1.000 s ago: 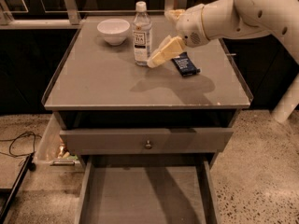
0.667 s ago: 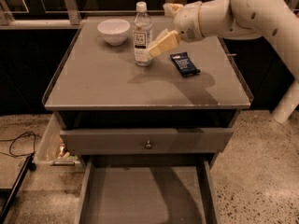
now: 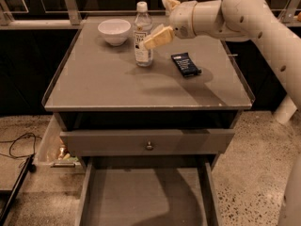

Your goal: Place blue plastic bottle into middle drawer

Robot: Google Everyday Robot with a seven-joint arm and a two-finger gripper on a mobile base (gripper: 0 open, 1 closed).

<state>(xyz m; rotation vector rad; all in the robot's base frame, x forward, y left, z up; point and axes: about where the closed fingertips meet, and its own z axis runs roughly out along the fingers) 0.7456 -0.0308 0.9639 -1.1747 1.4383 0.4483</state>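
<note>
The blue plastic bottle [image 3: 142, 37] stands upright near the back of the grey surface [image 3: 117, 81], its white cap on. A white bowl [image 3: 114, 31] sits near it on its left, and a dark snack bar wrapper [image 3: 186, 64] lies flat, apart, on its right. The gripper [image 3: 154, 22] is at the bottle's right side with its fingers spread wide and nothing clamped. One pale finger [image 3: 157, 36] crosses in front of the bottle's label, and the other [image 3: 169, 4] sticks up farther back. Whether the front finger touches the bottle cannot be told.

The front half of the surface is bare up to its thin raised rim. Below it, a drawer front with a small knob [image 3: 149, 145] is pushed nearly in. Under that, the middle drawer [image 3: 146, 199] is pulled out, its flat floor bare. Its front is cut off by the bottom edge of the view. The white arm [image 3: 263, 27] runs off the right edge.
</note>
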